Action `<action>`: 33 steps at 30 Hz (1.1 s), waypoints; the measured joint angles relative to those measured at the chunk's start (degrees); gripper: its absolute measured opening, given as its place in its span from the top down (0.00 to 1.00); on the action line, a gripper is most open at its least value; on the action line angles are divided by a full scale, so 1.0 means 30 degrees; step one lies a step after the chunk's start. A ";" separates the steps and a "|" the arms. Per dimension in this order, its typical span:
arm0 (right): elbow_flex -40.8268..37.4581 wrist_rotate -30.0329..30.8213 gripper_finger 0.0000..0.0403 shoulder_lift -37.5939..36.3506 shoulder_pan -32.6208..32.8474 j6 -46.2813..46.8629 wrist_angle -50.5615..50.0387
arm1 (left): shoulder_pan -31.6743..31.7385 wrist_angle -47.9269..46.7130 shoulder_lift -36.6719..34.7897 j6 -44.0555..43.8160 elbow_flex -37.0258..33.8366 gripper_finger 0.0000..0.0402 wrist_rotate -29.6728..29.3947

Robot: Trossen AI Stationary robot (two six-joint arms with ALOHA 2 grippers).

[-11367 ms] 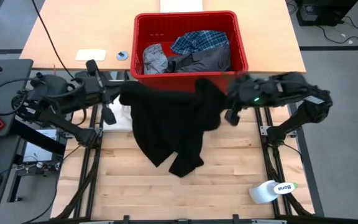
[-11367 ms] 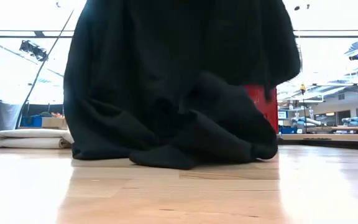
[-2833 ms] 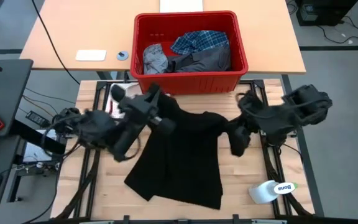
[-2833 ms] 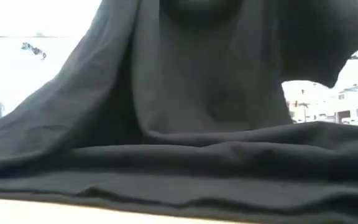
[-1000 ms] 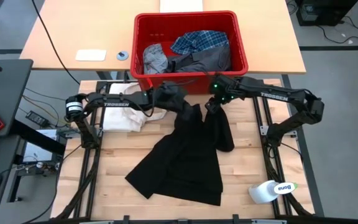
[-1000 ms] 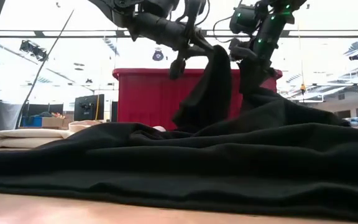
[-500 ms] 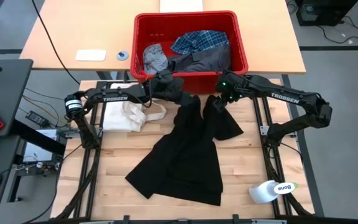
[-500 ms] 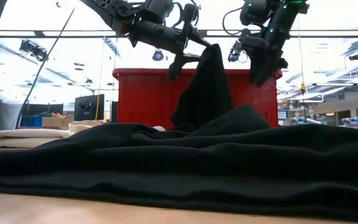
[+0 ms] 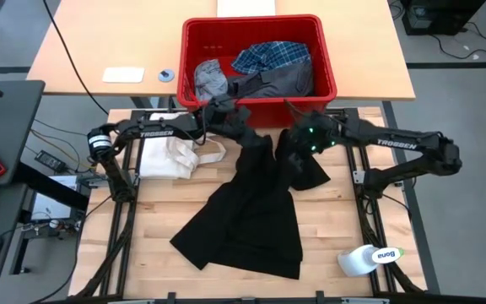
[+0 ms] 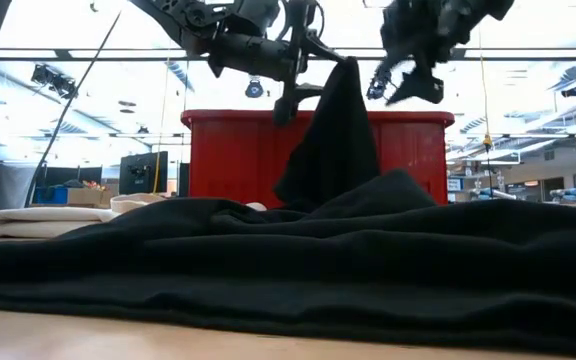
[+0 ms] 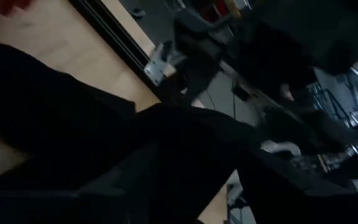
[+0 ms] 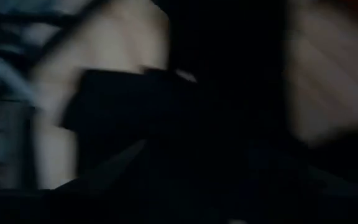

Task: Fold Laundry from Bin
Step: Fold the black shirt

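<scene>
The large black garment [image 9: 243, 219] lies spread on the wooden table, and its far end rises in a peak [image 10: 343, 110] in front of the red bin [image 9: 327, 80]. My left gripper [image 10: 303, 80] stands at that peak, reaching in from the table's left, with its fingers apart. My right gripper [image 10: 406, 85] hovers open just right of the peak, above the garment's right flap [image 9: 310, 173], touching nothing. In the bin lie a plaid shirt [image 9: 272, 57], a light grey garment [image 9: 211, 80] and a dark grey one [image 9: 281, 83]. My left gripper comes in level from the table's left, just in front of the bin. The top fold [image 10: 340, 72] of the black garment's far end hangs from one of its fingers; the other finger [image 10: 286, 105] stands free. The cloth droops slack below, the rest lying on the table.
A cream-white cloth with strap loops [image 9: 171, 156] lies at the table's far left, under my left arm. A white bottle [image 9: 369, 257] lies at the near right corner. The bin's wall [image 10: 238, 150] stands close behind both grippers.
My right gripper has come down, opened and let go of the black garment. The part it held has dropped onto the table as a flap. My left gripper has come down and moved to the right, with the cloth's peak still hanging from it.
</scene>
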 joint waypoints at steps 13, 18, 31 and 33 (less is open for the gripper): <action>-0.2648 0.8997 0.39 0.0858 0.5551 0.5209 0.7408 | -0.0480 0.0004 0.0000 -0.3789 0.0006 0.52 -0.3285; -0.2650 1.0521 0.41 0.2748 0.5862 0.4903 0.8506 | -0.0599 0.0818 0.0000 -0.5299 0.0021 0.52 -0.4347; -0.2650 1.0550 0.67 0.6257 0.4879 0.4990 1.2231 | -0.0757 0.1741 0.0007 -0.6363 0.0036 0.52 -0.5391; -0.2650 1.0536 0.84 0.5999 0.4835 0.4859 1.1361 | -0.0735 0.1716 0.0007 -0.6361 0.0036 0.52 -0.5391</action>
